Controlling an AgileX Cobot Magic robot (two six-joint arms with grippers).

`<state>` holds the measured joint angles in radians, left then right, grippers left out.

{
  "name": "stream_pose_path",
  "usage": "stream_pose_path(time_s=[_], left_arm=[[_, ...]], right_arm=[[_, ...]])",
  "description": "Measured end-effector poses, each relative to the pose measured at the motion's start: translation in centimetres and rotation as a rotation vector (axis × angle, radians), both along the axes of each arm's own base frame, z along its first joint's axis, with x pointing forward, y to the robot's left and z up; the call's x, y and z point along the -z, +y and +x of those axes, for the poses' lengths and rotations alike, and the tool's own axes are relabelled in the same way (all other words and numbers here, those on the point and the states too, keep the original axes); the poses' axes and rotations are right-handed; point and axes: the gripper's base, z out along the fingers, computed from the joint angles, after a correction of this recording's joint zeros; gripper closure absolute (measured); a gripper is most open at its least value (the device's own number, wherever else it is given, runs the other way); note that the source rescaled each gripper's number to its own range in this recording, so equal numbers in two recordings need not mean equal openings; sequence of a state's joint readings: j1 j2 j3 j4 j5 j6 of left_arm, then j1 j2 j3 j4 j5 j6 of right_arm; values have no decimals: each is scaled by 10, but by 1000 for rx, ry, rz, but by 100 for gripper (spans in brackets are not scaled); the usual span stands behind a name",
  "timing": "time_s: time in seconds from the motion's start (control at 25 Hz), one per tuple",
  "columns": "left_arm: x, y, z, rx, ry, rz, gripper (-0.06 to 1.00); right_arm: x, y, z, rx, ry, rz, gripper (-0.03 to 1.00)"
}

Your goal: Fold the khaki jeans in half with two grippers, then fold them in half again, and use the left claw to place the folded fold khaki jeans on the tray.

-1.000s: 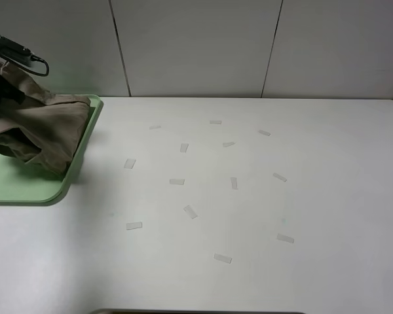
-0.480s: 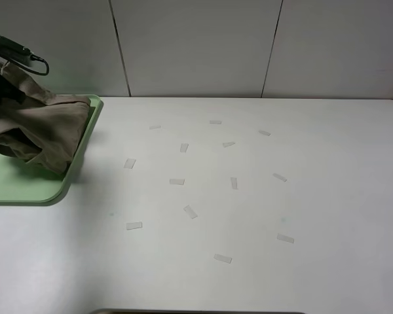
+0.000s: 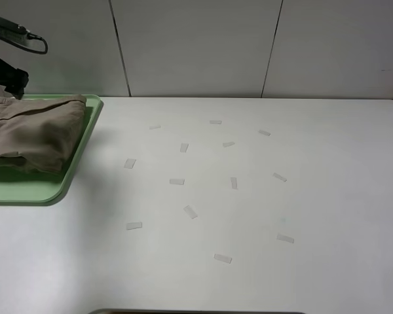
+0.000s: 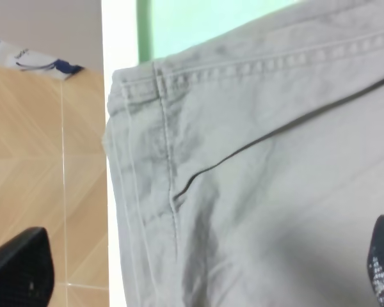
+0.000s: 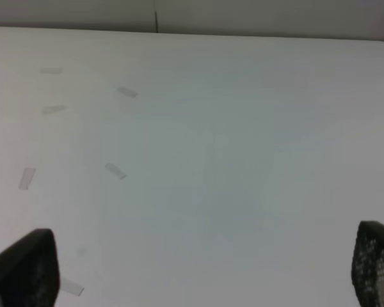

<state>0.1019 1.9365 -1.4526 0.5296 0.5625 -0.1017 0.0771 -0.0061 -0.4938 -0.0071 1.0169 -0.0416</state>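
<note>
The khaki jeans (image 3: pixel 36 134) lie folded on the mint-green tray (image 3: pixel 59 190) at the far left of the table. The left claw (image 3: pixel 12 80) is just above their far edge, mostly cut off by the frame. In the left wrist view the left claw (image 4: pixel 201 268) is open, its fingertips (image 4: pixel 19 268) wide apart over the jeans (image 4: pixel 256 179), holding nothing; a strip of the tray (image 4: pixel 198 25) shows beyond. The right gripper (image 5: pixel 198 268) is open and empty above bare table; it is out of the exterior view.
Several small pale tape strips (image 3: pixel 190 211) are scattered over the white table (image 3: pixel 327 196). A panelled wall (image 3: pixel 196 46) stands behind. In the left wrist view the table's edge and a wooden floor (image 4: pixel 45 160) show beside the tray.
The jeans hung bunched from the left claw over the tray; now they lie flat on it. The claw has let go and lifted slightly.
</note>
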Motion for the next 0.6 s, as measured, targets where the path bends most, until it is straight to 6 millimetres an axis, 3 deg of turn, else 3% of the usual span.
stream_pose_path(time_s=[0.12,0.36,0.52,0.6], left_arm=[[-11,-7,-2,5,-30,-15,-5],[-78,-30,-24,48,-195,-35,-6],[-127,-41,-56,126,-340,-37,-6],[-144,-45,-82,159,-398,-61,-6]], right_arm=[[0,0,0,0,0,0,-3],[0,0,0,0,0,0,-3],[0,0,0,0,0,0,-3],[0,0,0,0,0,0,-3]])
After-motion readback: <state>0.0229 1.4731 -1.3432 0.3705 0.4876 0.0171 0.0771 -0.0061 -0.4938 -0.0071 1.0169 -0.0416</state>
